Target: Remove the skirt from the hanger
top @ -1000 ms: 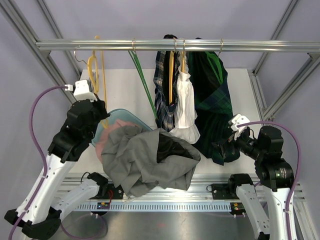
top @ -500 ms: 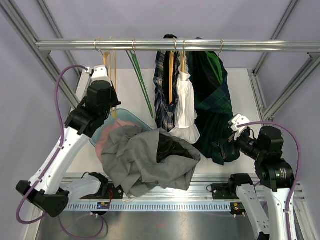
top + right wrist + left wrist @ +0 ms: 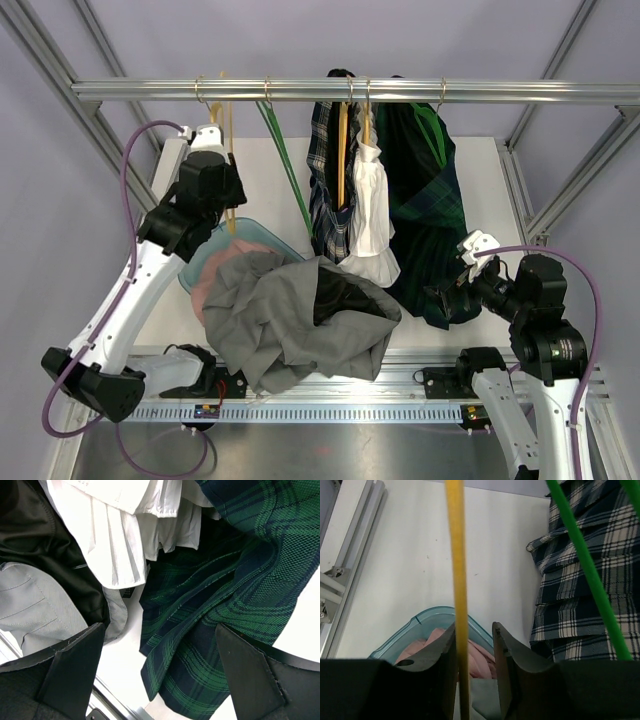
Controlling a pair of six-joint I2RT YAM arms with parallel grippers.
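Nearest us, the crumpled grey skirt (image 3: 270,315) lies heaped over a teal plastic tub (image 3: 240,232). Our left gripper (image 3: 474,627) stands slightly parted around the slim yellow hanger (image 3: 457,555). The right gripper (image 3: 160,630) gapes wide, empty, by a woven green tartan skirt (image 3: 240,580).

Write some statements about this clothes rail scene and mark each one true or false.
1. The yellow plastic hanger hangs bare on the metal rail. True.
2. The green plaid skirt lies in the teal plastic tub. False: it hangs from the rail, and the tub holds pink and grey clothes.
3. The right end effector is open and holds nothing. True.
4. The left end effector is clamped on a white pleated skirt. False: it is open, with the yellow hanger's bar between its fingers.
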